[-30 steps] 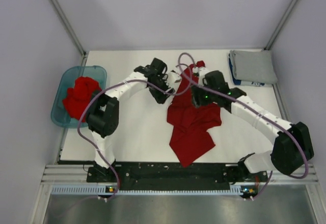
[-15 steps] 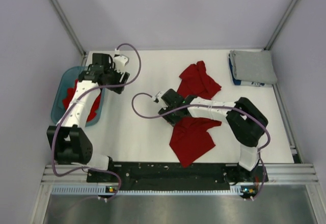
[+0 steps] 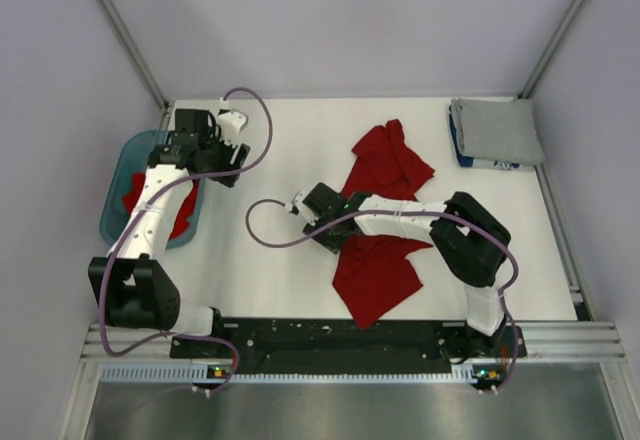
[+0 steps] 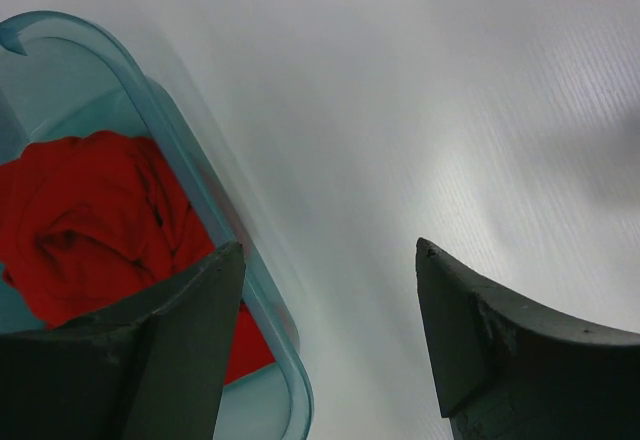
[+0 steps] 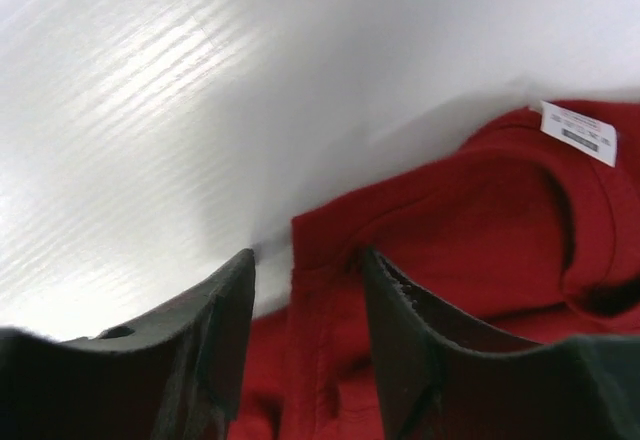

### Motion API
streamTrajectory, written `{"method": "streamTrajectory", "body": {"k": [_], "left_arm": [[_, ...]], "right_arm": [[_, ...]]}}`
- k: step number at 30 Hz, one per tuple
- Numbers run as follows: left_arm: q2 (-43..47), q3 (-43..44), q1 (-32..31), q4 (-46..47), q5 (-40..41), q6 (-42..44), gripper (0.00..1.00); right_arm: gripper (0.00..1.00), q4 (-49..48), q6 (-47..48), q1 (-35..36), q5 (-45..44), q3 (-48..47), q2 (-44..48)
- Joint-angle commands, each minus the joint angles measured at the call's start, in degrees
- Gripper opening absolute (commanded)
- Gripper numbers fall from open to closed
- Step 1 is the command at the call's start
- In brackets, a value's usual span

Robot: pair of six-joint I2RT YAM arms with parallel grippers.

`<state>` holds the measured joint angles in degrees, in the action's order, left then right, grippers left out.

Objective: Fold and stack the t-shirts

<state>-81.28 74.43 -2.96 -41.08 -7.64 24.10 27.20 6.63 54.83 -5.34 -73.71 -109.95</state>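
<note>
Crumpled bright red cloth t-shirt (image 5: 450,220) on the white bench (image 3: 280,280), its hemmed edge just ahead of the right gripper (image 5: 305,260), whose jaws are parted and empty. Looks like the flattening step, before any fold. Next: close on that edge and draw it outward to spread the cloth. Jaws of the left gripper (image 4: 330,250) parted too, holding nothing, above the rim of the translucent teal plastic tub (image 3: 115,205). Second red shirt (image 4: 90,210) below it, to the left. Folded grey shirt (image 3: 495,130) well beyond the right gripper.
</note>
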Motion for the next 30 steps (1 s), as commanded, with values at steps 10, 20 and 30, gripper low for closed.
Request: {"method": "streamTrajectory", "body": {"k": [10,20,30], "left_arm": [[1.3,-0.1,1.5,2.0,0.5,0.4,0.73],[3.1,2.6,4.4,1.8,1.9,1.1,0.74],[1.2,6.8,4.1,-1.0,-6.2,3.1,0.72]], "right_arm": [[0.0,6.0,1.9,1.2,5.1,-19.4,-3.5],[0.0,2.5,-11.2,-13.8,33.5,-44.2,13.9],[0.0,-17.2,-30.2,-53.1,46.5,1.9,44.5]]}}
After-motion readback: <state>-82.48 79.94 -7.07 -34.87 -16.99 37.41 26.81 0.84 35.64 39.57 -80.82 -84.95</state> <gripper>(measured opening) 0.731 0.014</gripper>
